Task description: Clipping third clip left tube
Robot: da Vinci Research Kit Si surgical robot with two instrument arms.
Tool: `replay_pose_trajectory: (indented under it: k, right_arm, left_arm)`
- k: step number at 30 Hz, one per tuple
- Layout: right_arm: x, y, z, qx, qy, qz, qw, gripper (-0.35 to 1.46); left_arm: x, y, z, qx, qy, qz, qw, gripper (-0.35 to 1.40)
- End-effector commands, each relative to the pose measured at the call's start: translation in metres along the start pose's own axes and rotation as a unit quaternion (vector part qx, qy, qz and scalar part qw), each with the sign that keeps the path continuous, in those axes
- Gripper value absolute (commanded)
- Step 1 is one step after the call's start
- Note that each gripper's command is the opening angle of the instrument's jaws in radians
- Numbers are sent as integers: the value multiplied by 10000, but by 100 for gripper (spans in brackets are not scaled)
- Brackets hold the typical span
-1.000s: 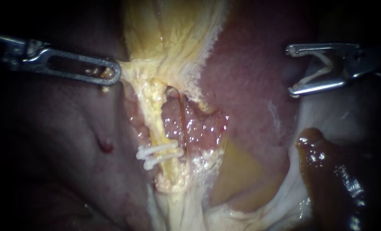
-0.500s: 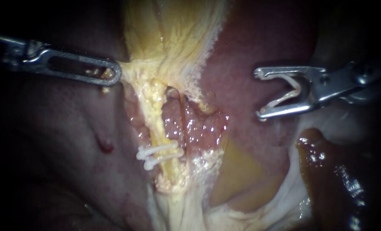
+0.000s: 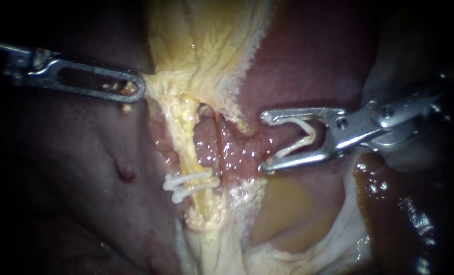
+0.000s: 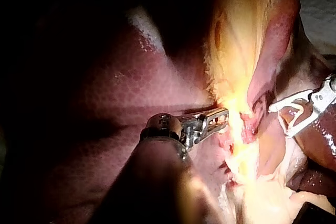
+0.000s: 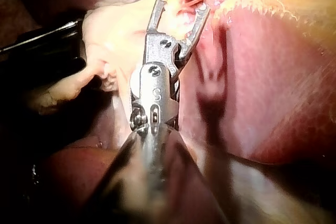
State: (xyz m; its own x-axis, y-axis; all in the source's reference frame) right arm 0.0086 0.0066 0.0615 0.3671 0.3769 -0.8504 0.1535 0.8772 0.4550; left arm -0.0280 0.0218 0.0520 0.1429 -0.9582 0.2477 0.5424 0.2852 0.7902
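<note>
I am holding the right instrument (image 3: 265, 142) with its jaws spread around a loaded clip (image 3: 295, 147). The left tube (image 3: 186, 145) is lying ahead of them, running up and down, with the two white clips (image 3: 188, 184) closed across it. My left instrument (image 3: 137, 90) is clamping yellow tissue (image 3: 158, 84) at the tube's upper end.

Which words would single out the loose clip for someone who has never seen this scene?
Start at the pale band running down the middle, then look to where the right instrument comes in beside it. The clip is the white V held between its jaws; the two other clips are closed across the tube.
</note>
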Motion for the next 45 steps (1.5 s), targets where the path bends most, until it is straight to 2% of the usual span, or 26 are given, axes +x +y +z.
replay_pose_trajectory:
  k: [1, 12, 17, 30, 38, 45]
  right_arm:
    - [-2, 0, 6, 11, 11, 20, 10000, 47]
    - [-24, 5, 53, 163, 68, 436, 9989, 47]
    - [-36, 10, 70, 205, 174, 640, 9976, 47]
    - [-61, 26, 85, 227, 282, 845, 9958, 47]
    - [-61, 27, 86, 236, 346, 892, 9951, 47]
    - [-60, 27, 88, 363, 443, 978, 9936, 47]
  left_arm:
    - [0, 0, 0, -6, 0, 0, 10000, -35]
    - [1, -2, 1, -13, -6, -2, 10000, -35]
    - [1, -2, 1, -14, -7, -2, 10000, -35]
    - [1, -3, 1, -16, -8, -4, 10000, -35]
    - [1, -4, 2, -19, -11, -5, 10000, -35]
    - [2, -4, 3, -36, -23, -6, 10000, -35]
